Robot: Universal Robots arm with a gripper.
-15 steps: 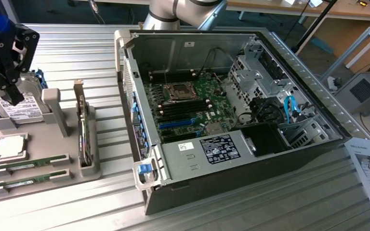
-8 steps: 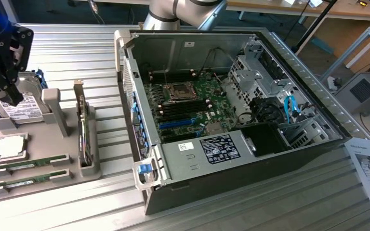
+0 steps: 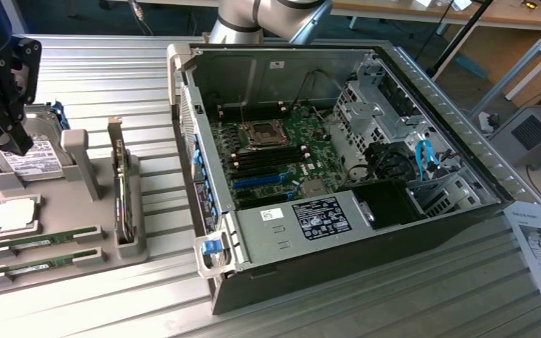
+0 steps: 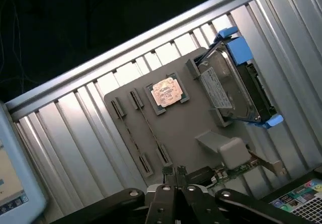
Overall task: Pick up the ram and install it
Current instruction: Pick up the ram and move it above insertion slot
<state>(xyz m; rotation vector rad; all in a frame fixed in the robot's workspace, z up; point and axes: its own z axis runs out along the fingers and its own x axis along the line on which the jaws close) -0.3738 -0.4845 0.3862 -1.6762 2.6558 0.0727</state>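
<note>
Two ram sticks (image 3: 40, 240) lie side by side in slots on the gray tray (image 3: 68, 211), at the end farthest from the hard drive (image 3: 36, 153), with nothing touching them. The hand (image 3: 9, 141) hangs above the tray's hard-drive end, its fingers pressed together and holding nothing. A square chip (image 3: 15, 215) sits on the tray between drive and sticks. A card (image 3: 120, 193) stands upright along the tray's side nearest the open computer case (image 3: 327, 162). Tray and case rest on a ribbed metal counter (image 3: 129, 77).

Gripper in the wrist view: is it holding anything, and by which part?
Nothing is held. The gripper is shut on nothing, above the gray parts tray; one ram stick and the other ram stick lie in its slots.
</note>
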